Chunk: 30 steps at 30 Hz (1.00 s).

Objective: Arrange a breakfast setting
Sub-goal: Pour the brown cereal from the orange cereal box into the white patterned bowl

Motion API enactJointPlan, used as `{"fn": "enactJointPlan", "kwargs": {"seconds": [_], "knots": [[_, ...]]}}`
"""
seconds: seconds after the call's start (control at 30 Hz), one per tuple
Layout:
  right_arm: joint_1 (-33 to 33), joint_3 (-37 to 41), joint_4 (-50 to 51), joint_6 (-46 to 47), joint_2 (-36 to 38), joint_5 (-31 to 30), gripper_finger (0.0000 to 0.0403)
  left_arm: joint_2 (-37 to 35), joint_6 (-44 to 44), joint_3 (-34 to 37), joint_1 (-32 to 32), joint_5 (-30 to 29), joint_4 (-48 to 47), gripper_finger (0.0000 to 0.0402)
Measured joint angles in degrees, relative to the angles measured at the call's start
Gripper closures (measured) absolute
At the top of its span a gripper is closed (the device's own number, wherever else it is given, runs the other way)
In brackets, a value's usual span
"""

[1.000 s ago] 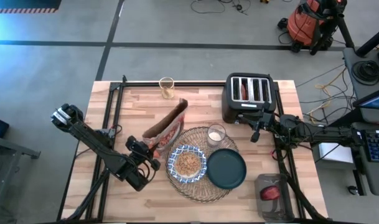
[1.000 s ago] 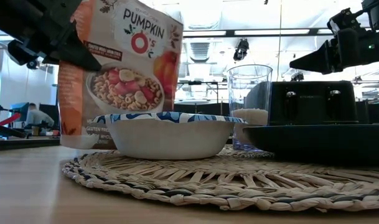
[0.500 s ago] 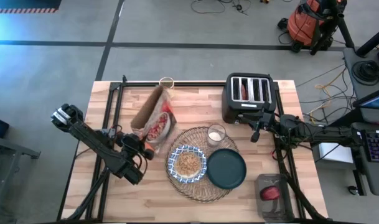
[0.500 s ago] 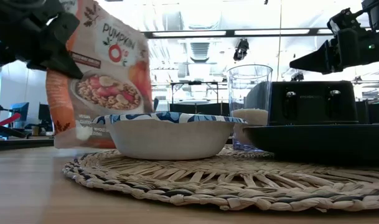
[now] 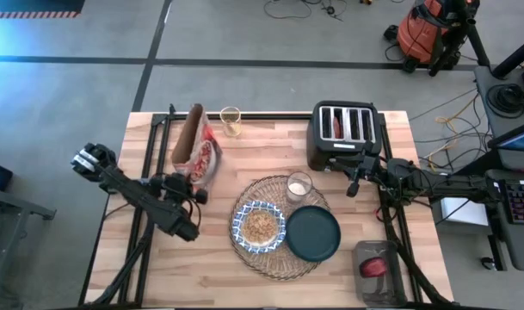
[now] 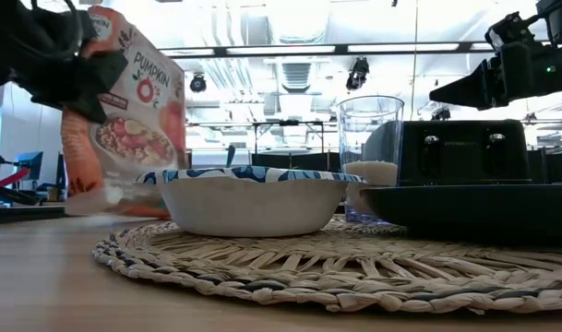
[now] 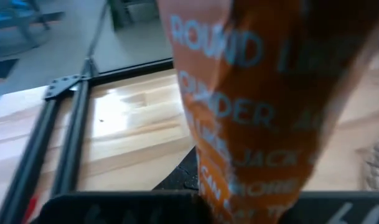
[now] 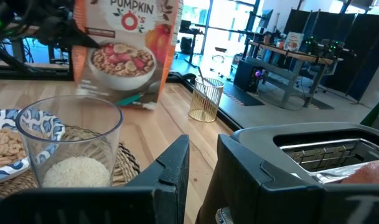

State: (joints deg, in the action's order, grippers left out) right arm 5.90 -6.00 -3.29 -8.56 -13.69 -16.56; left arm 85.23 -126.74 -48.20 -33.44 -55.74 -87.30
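Observation:
The woven straw placemat (image 5: 277,258) lies at the table's middle. On it stand the blue-and-white bowl (image 5: 259,226) with cereal in it, the dark teal plate (image 5: 313,233) and the clear glass (image 5: 298,186) with white grains at its bottom. My left gripper (image 5: 186,182) is shut on the orange-brown cereal bag (image 5: 196,146), left of the placemat. The bag also shows in the low view (image 6: 124,124). My right gripper (image 5: 354,182) is nearly shut and empty, in the air in front of the black toaster (image 5: 344,133). My left gripper pinches the cereal bag's side edge (image 6: 82,78) in its upper part between the two fingers, coming about level from the table's near left. The bag (image 7: 264,106) stands nearly upright, leaning a little. I cannot tell whether its bottom touches the table.
A small wire cup (image 5: 231,120) stands at the far edge, just right of the bag. A clear container with something red (image 5: 375,267) sits at the near right corner. Bare wood shows at the near left.
My left gripper has carried the cereal bag away from the bowl toward the table's left and far edge. The bag has turned round and is still nearly upright.

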Motion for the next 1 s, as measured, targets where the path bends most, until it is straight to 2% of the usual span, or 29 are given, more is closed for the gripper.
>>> {"fn": "enactJointPlan", "kwargs": {"seconds": [0.23,0.53,0.83,1.0], "knots": [[0.01,0.0,0.0,0.0,0.0,0.0,0.033,0.0,0.16,1.02,8.42,-0.51,-1.25,0.0401],[0.01,0.0,0.0,0.0,0.0,0.0,0.033,0.0,0.2,5.31,19.28,-5.39,0.45,0.0401],[0.0,0.0,0.0,0.0,0.0,0.0,0.033,0.0,1.57,11.69,27.93,-11.97,9.23,0.0401],[-0.01,0.0,0.0,0.0,0.0,0.0,0.033,0.0,4.22,13.54,30.68,-12.46,10.44,0.0401]]}}
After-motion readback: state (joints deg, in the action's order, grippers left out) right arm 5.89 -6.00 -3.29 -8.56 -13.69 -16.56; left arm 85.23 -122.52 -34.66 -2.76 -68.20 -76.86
